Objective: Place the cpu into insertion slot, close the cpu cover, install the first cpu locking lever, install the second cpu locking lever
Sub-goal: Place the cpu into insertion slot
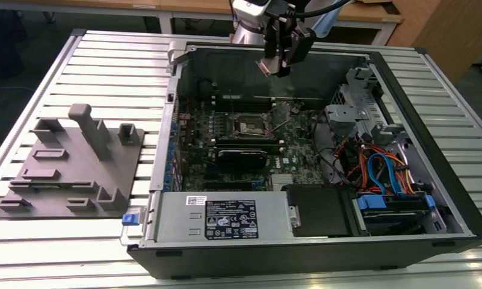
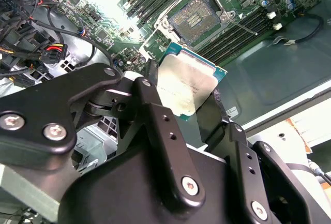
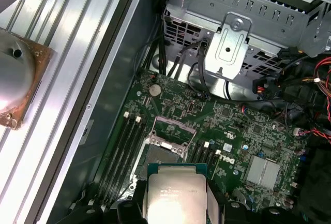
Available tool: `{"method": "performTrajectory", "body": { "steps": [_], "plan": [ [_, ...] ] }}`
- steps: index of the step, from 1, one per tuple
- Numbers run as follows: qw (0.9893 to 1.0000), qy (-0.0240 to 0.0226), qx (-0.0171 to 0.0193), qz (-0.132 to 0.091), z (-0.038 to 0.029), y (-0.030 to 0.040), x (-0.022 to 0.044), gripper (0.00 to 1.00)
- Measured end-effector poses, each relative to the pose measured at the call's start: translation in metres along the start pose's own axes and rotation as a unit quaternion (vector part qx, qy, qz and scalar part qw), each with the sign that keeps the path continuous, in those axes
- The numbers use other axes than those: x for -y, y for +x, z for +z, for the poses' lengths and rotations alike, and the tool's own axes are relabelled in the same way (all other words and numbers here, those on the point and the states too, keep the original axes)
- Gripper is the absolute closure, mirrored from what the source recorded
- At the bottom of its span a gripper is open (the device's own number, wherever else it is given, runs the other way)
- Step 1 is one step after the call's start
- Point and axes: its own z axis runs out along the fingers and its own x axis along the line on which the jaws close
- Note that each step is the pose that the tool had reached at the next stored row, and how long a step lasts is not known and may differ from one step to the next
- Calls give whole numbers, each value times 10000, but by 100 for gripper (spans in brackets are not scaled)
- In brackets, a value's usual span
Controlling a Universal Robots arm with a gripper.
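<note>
While clamping the cpu [image 2: 189, 81] by its edges in the gripper [image 1: 277, 67], hovers over the open case [image 1: 305, 265], well above and apart from the bare slot [image 1: 251, 124] on the green board [image 1: 289, 158].

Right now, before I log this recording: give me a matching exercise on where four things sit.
Things:
1. cpu
2. insertion slot
3. grey fixture plate
4. blue cables

Places or states:
A. on the slatted table outside the computer case, at the exterior view's left
B. gripped by the claw, above the case
C. empty, on the green board
D. inside the case, at the exterior view's right

Pairs: 1-B, 2-C, 3-A, 4-D
</note>
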Motion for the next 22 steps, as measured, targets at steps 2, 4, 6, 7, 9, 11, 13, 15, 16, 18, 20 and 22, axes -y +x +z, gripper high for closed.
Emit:
{"method": "performTrajectory", "body": {
  "steps": [2,4,6,7,9,11,13,15,16,18,20,22],
  "plan": [
    [10000,0,4,32,0,0,0,46],
    [9999,0,13,104,0,1,0,46],
    [9998,-1,25,210,1,2,-1,46],
    [9996,-1,30,264,1,3,-1,46],
    [9993,-3,40,379,2,5,-2,46],
    [9989,-4,47,468,2,7,-2,46],
    [9989,-4,48,468,2,8,0,46],
    [9989,-4,48,468,2,9,3,46],
    [9989,-4,48,469,2,9,4,46],
    [9986,-6,53,529,3,11,6,46],
    [9975,-9,68,706,7,10,6,46],
    [9963,-10,82,859,14,11,6,46]
  ]
}}
